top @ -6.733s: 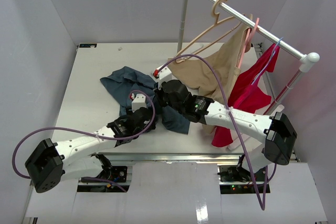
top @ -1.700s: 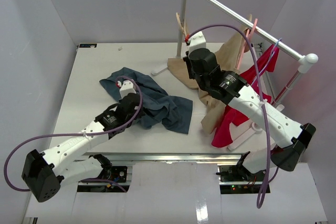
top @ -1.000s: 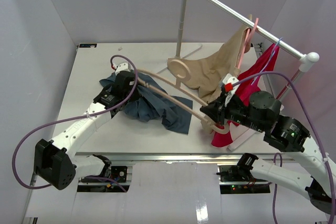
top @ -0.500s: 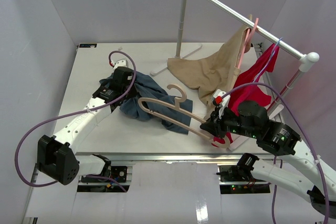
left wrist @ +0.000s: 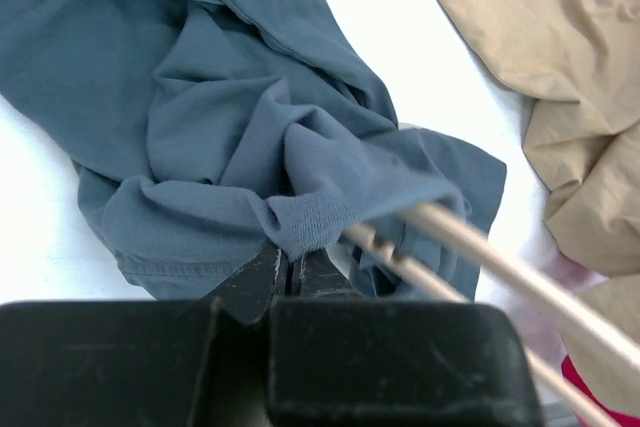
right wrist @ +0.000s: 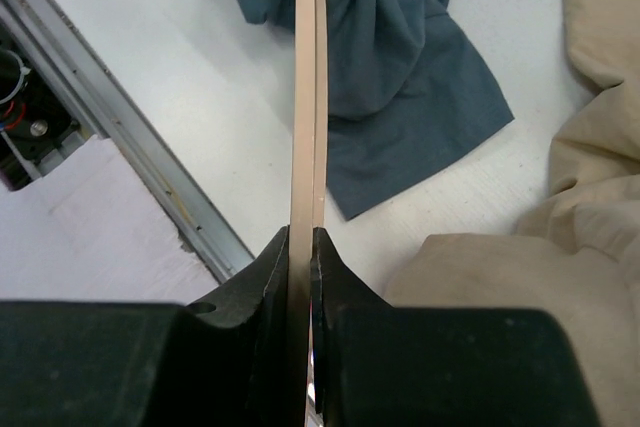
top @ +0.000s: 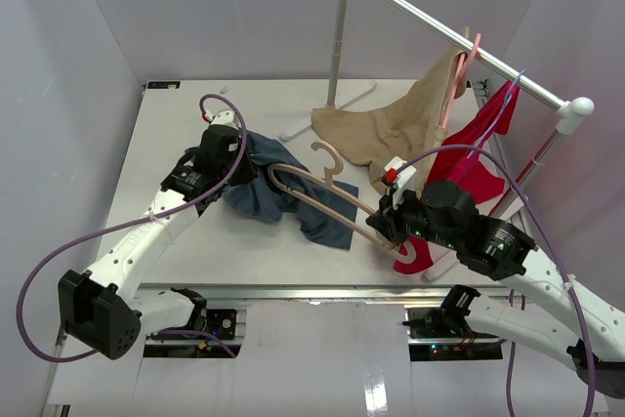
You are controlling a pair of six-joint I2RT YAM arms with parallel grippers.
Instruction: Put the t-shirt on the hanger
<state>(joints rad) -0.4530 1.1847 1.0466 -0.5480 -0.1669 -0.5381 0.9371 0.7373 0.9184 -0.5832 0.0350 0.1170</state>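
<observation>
t-shirt (top: 278, 194) lies crumpled on the counter (top: 264, 246), left of centre, with one end of the hanger (top: 333, 165) poked into its folds. left tool (left wrist: 288, 269) is pinched tight on a fold of shirt (right at that hanger end). right tool (right wrist: 302, 247) is clamped on the hanger's other end.

Looks like a robot lab test cell, not a home. Boxed in by plain grey walls (top: 68, 46) around a white table (top: 254, 251). Fitted with a left arm (top: 146, 236) and right arm (top: 547, 285) bolted at the table's near edge, trailing purple cables (top: 217, 97). Edged there with a bare metal rail (top: 322, 292). Set with a small white rack (top: 439, 26) at the table's far right.
</observation>
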